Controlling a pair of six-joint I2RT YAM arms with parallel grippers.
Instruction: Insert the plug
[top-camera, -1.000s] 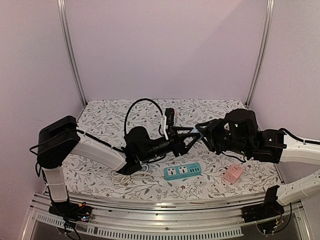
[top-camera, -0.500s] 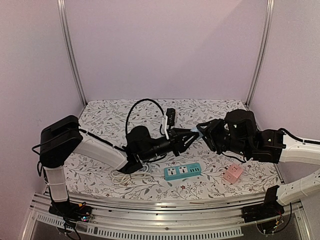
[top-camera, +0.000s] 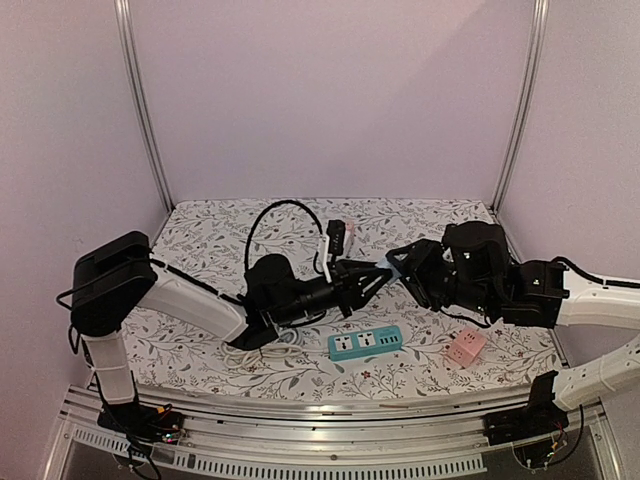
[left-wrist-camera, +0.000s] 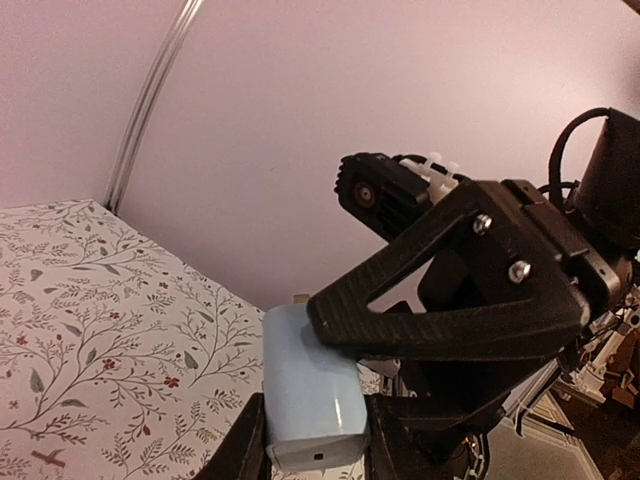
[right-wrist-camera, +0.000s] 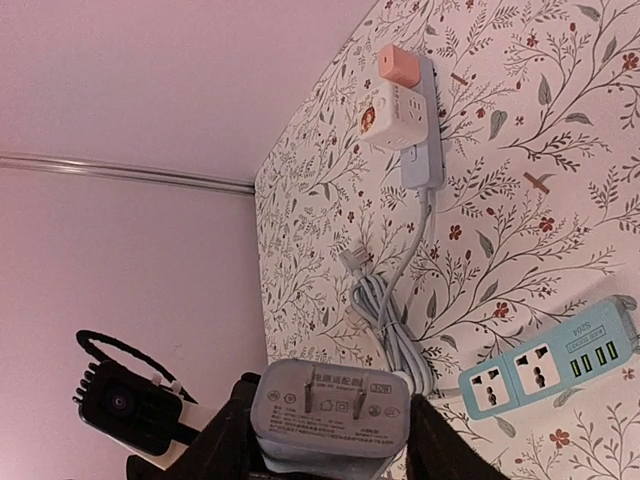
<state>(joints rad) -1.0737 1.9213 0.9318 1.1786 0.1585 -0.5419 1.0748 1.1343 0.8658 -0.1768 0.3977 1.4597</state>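
— Left gripper (left-wrist-camera: 312, 425)?
— Shut tight on the plug (left-wrist-camera: 305, 375). One finger on each side of it, down at its lower end.
— What kind of plug?
— Pale blue and boxy, with round corners. Two flat metal pins on one face, easy to see from the right wrist.
— Where?
— Up in the air over the middle of the flowery table (top-camera: 200, 240), between the two arms. Not touching the cloth.
— And the right gripper (right-wrist-camera: 333, 425)?
— Right up against the same plug, with a dark finger (right-wrist-camera: 235, 435) on each side of it. From the left wrist, one black finger across the plug's top corner. Squeezing or only touching? Cannot tell. Not wide open, anyway.
— Pins facing which way?
— Toward the right arm's camera, away from the left arm.
— Anything to plug into?
— A blue-green power strip (top-camera: 365, 342), flat on the table near the front edge. Lower than both grippers and well apart from the plug. Two big sockets and a row of small green slots on top.
— Other stuff?
— A small pink block (top-camera: 465, 347) just to the right of the power strip, near it but not touching. Farther along the table, from the right wrist, a white strip (right-wrist-camera: 425, 150) with a white cube (right-wrist-camera: 388, 112) and a small orange block (right-wrist-camera: 397, 65) on it. A pale cord (right-wrist-camera: 395, 320) running from the white strip down toward the plug, bunched in loops on the cloth.
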